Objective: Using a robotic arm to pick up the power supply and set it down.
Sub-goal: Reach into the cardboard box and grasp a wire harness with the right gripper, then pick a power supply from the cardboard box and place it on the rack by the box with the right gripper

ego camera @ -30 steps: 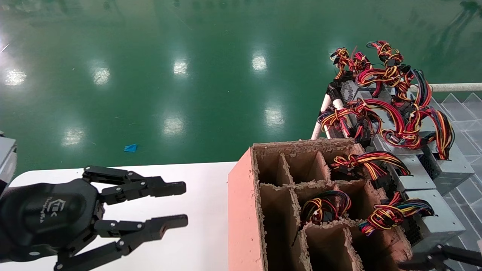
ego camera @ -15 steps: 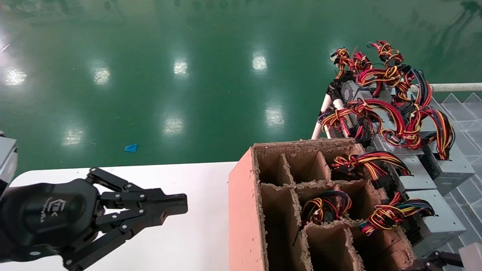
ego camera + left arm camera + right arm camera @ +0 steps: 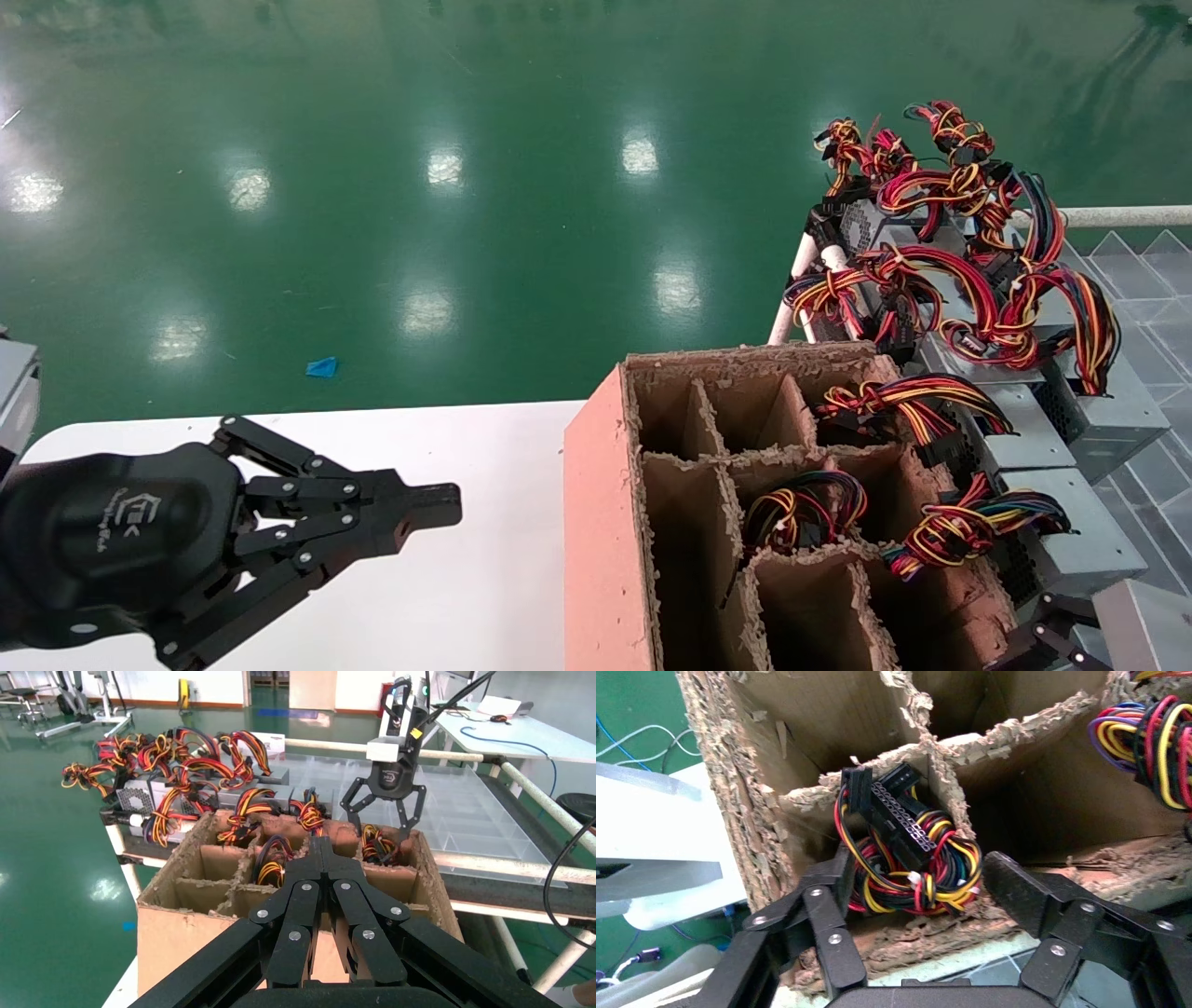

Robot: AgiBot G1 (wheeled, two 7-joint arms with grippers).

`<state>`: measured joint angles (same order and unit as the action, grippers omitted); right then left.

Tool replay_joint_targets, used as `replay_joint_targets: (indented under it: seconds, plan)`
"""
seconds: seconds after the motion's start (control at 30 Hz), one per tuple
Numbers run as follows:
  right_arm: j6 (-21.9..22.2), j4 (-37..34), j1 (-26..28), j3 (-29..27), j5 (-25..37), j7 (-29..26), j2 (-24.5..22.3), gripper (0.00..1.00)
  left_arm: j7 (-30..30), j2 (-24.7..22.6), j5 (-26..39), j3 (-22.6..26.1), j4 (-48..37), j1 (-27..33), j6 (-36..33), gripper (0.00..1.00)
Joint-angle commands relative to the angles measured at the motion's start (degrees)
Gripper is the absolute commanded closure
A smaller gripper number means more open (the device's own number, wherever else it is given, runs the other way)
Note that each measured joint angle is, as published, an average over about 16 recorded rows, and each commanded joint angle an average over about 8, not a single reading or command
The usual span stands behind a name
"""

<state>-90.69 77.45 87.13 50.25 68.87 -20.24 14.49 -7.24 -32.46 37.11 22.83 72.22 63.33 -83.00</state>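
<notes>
1. The right gripper (image 3: 912, 903) is held over the near right corner cell of the cardboard crate (image 3: 605, 522), its jaws wide apart on either side of a wire bundle (image 3: 912, 860) that rises from the cell.
2. The power supply (image 3: 376, 846) is sunk in that cell; only its red, yellow and black wires and a black connector are seen, so the metal box itself cannot be judged.
3. For a sound grasp, the jaws are best lowered straight down and centred, so that the bundle or the box below is caught evenly and no loose loop is left outside.
4. The cell walls are ragged and close to both fingers; a tilted descent is likely to snag the torn cardboard.
5. Little room is offered sideways by the crate's outer wall, so a vertical lift is favoured until the dividers are passed.
6. The left gripper (image 3: 410, 513) is parked over the white bench (image 3: 484, 578), jaws pressed together, well apart from the crate.
7. Further supplies (image 3: 1071, 550) are stacked on the rack just beside the crate and should be avoided.
</notes>
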Motion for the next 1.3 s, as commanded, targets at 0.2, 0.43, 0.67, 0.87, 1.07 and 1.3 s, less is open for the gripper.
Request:
replay_joint_targets:
  seconds: [0.2, 0.43, 0.67, 0.87, 1.07, 1.3]
  plan:
    - [-0.1, 0.0, 4.6, 4.5, 0.4, -0.3, 0.2, 1.00, 0.0, 0.0, 0.0, 0.0, 0.0, 0.0, 0.0, 1.00]
    - [-0.1, 0.0, 8.9, 8.9, -0.1, -0.4, 0.5, 1.00, 0.0, 0.0, 0.0, 0.0, 0.0, 0.0, 0.0, 1.00]
    - [-0.1, 0.1, 13.1, 12.9, -1.2, -0.2, 0.9, 1.00, 0.0, 0.0, 0.0, 0.0, 0.0, 0.0, 0.0, 1.00]
    - [-0.2, 0.1, 16.9, 16.7, -2.4, 0.0, 1.5, 1.00, 0.0, 0.0, 0.0, 0.0, 0.0, 0.0, 0.0, 1.00]
    - [-0.3, 0.2, 21.5, 20.6, -3.4, 0.1, 1.7, 1.00, 0.0, 0.0, 0.0, 0.0, 0.0, 0.0, 0.0, 1.00]
    - [-0.6, 0.3, 28.6, 25.0, -5.5, -0.3, 1.9, 1.00, 0.0, 0.0, 0.0, 0.0, 0.0, 0.0, 0.0, 1.00]
